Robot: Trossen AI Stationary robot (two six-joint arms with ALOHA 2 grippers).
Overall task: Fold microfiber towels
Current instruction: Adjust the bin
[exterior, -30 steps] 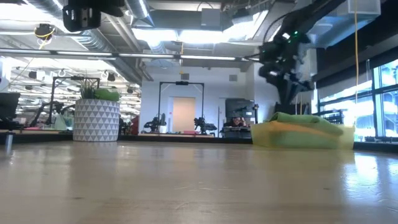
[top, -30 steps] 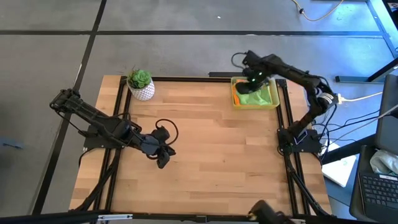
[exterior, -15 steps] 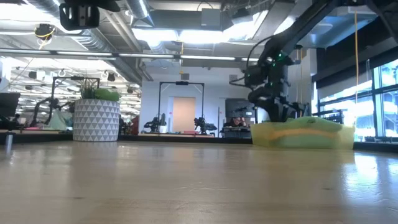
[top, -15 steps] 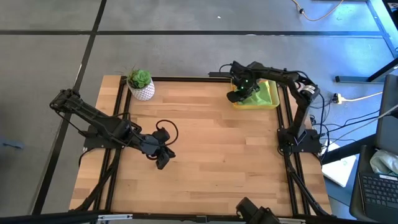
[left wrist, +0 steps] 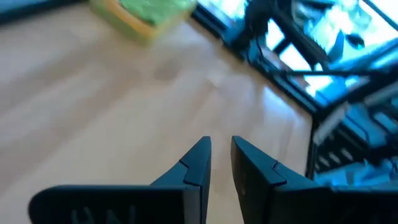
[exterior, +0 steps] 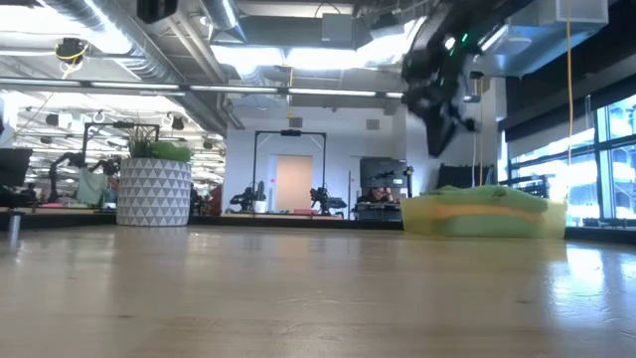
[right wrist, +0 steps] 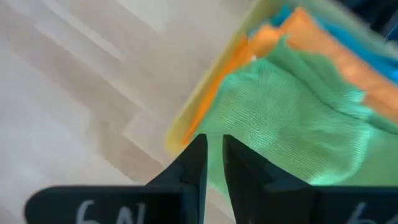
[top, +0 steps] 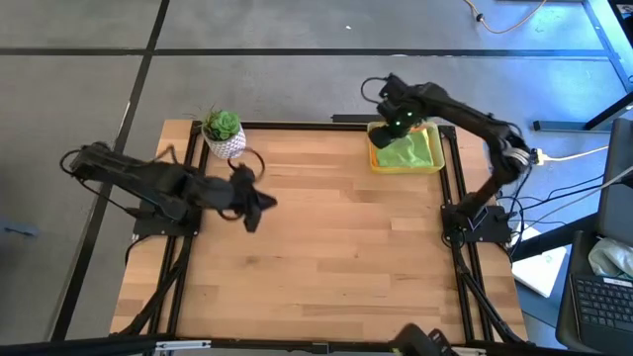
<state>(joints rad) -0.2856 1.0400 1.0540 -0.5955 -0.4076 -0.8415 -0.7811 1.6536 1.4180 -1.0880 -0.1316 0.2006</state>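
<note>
A lime green towel (top: 410, 150) lies on top of a heap in the yellow tray (top: 374, 158) at the table's far right. In the right wrist view the green towel (right wrist: 286, 118) covers an orange one (right wrist: 298, 31), and a teal one (right wrist: 348, 38) lies behind that. My right gripper (top: 396, 127) hangs shut and empty above the tray's left part, clear of the cloth in the low view (exterior: 439, 134). My left gripper (top: 255, 203) is slightly open and empty over the table's left middle, pointing toward the tray (left wrist: 134, 22).
A potted plant in a white patterned pot (top: 225, 133) stands at the far left, close to my left arm. The bare wooden tabletop (top: 346, 257) stretches between the arms. Black frame rails (top: 450, 188) run along the table's sides.
My right gripper has dipped to the tray's left edge, then risen again above the tray, taking no cloth. The green towel lies flatter in the tray than before. My left gripper has swung toward the table's far edge and risen.
</note>
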